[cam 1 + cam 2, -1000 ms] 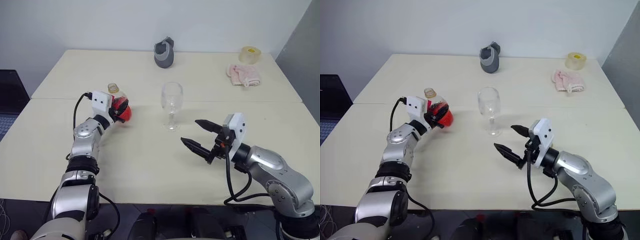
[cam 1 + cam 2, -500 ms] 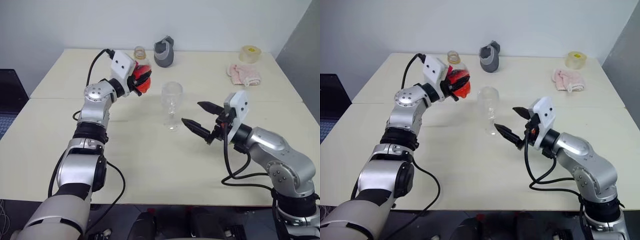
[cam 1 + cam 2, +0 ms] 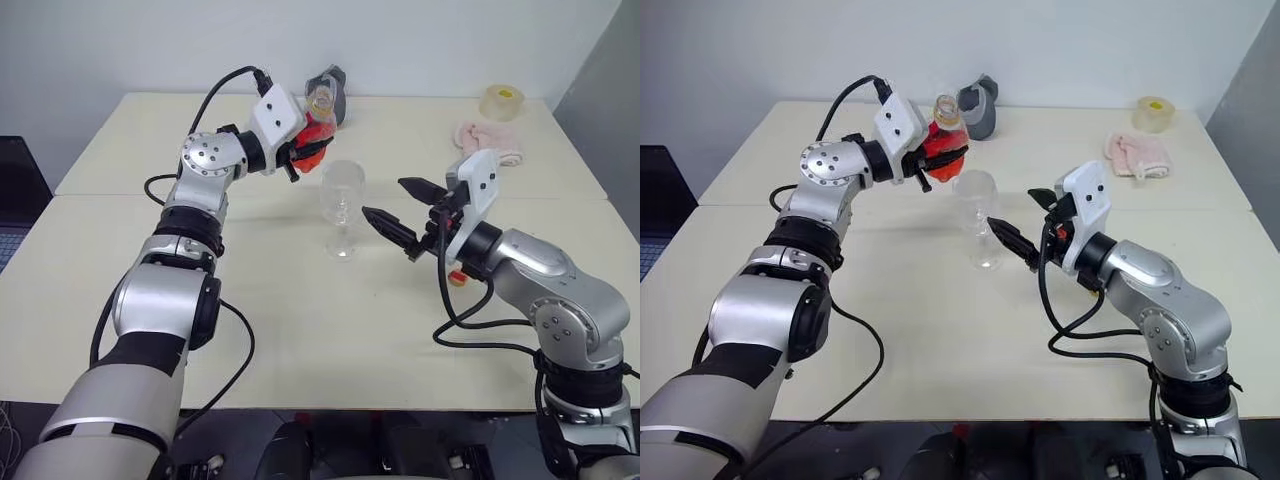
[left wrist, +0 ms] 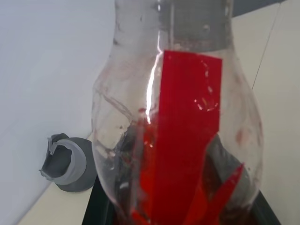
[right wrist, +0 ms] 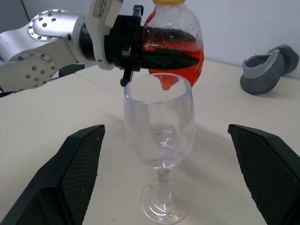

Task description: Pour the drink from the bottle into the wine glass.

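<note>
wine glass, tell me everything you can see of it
The wine glass is clear and colourless, with a rounded bowl, thin stem and round foot. It stands upright on the cream table and looks empty. The right gripper is open beside it, both fingers pointing towards it, not touching. The left gripper holds the bottle of red drink just above and behind its rim.

A plain indoor test room, by the look of it, a lab setup more than anyone's home. Two cream tables (image 3: 300, 330) sit pushed together, the seam running across between them, backed by a bare pale wall (image 3: 150, 45). A grey partition (image 3: 600, 110) edges in on the right. The odd props lie at the far side: a roll of tape (image 3: 501, 102), a pink cloth (image 3: 490, 148), a grey cup-like thing (image 3: 333, 88). Black cables (image 3: 225, 85) trail off the robot's arms.
</note>
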Robot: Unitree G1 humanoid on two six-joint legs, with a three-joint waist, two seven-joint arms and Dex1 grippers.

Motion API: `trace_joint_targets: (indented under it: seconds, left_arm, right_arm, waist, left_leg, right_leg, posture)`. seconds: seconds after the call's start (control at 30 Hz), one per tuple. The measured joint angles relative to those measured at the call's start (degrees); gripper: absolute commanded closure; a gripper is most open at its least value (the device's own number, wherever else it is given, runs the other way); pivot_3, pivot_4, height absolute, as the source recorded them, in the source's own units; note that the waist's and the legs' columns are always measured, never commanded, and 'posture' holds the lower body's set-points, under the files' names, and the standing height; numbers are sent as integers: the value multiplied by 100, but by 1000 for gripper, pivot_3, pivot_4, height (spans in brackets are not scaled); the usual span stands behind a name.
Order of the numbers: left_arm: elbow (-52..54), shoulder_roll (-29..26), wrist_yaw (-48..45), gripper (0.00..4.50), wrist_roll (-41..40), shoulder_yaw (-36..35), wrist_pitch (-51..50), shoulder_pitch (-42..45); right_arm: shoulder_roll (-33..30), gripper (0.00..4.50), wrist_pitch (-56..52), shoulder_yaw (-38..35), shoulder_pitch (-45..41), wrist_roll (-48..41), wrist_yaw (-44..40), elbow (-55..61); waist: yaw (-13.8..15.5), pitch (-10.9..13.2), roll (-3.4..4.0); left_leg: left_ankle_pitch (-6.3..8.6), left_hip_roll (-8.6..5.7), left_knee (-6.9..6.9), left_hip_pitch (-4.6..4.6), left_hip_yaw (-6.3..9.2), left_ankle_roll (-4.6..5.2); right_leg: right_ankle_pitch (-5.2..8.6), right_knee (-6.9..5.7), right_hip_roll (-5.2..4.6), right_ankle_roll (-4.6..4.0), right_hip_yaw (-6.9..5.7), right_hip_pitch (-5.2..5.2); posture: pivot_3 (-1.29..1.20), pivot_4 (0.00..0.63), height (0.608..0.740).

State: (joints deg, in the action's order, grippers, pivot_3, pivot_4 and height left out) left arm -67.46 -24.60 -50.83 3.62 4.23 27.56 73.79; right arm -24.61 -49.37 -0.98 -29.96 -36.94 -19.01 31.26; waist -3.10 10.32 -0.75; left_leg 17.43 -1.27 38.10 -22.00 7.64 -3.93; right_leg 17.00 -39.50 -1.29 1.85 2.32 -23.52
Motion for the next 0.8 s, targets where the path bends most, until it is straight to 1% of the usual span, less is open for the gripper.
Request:
trace_joint_targets:
  seconds: [0.23,0.8]
  left_arm:
    - [-217,-279,99,3367,402,106,687,394]
    - [-520,-541,939,3367,1622,788,1680,413]
  right_arm:
    - [88,0,13,57,-86,192,47,-113]
    - [217,0,173,113,-101,496,27,-377]
  waist:
    - [-14,2,-3]
    - [-22,2,-3]
  left_leg:
    - [-13,-5,1,2,3,21]
    - [-25,-10,3,5,6,30]
  right_leg:
    - [0,-33,0,1,-3,-4]
    - [-3,-49,-1,4,-3,-6]
  posture:
    - [0,150,740]
    - [0,150,740]
